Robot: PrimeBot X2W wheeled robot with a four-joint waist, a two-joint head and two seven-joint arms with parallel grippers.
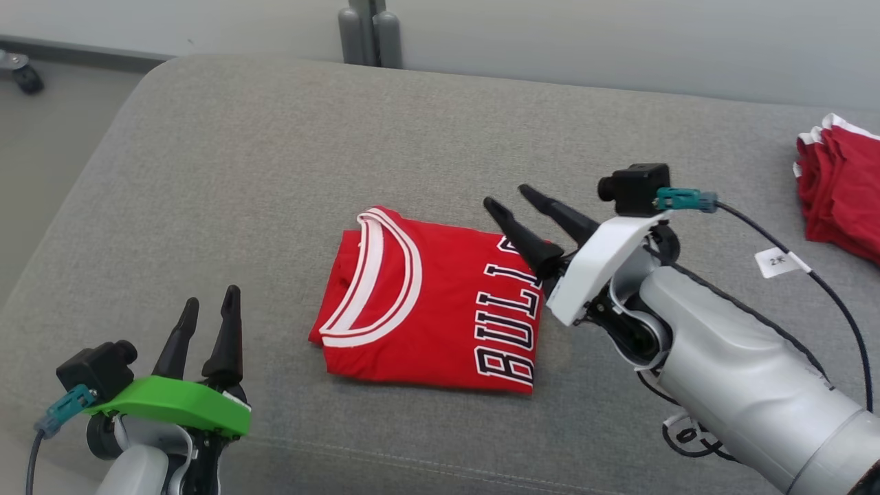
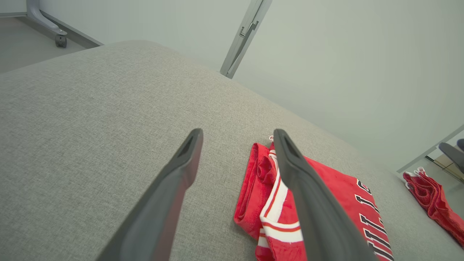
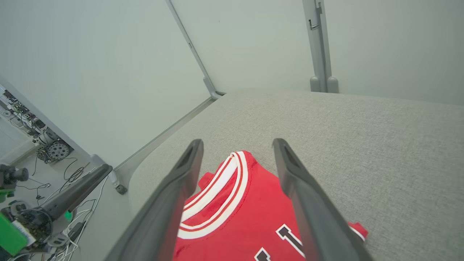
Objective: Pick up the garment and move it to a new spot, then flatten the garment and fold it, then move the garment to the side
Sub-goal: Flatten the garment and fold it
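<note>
Red basketball jersey (image 1: 426,302) of smooth knit cloth, with a white-striped neckline and black-and-white lettering, lies folded into a compact rectangle near the middle of the grey upholstered bench (image 1: 275,172). Its collar faces left and its lettered edge faces right. The layers look flat and squared, apart from a small bunched bit at the left edge in the left wrist view.

Above the lettered right edge hangs the right gripper (image 1: 509,197). Its two dark fingers are spread apart, hold nothing, and point to the far left across the cloth. They do not touch the fabric. The left gripper (image 1: 212,297) sits at the near left, well apart from the jersey, with its fingers likewise parted and empty.

A pile of red garments with white trim (image 1: 842,192) lies at the far right edge of the bench.

Folding appears finished, so the step in hand is most likely the last one, moving the garment to the side. That calls for the right gripper to come down at the right edge, slip one finger under every layer and pinch the whole stack. A shallow grip would probably lift only the top layer and undo the fold.
</note>
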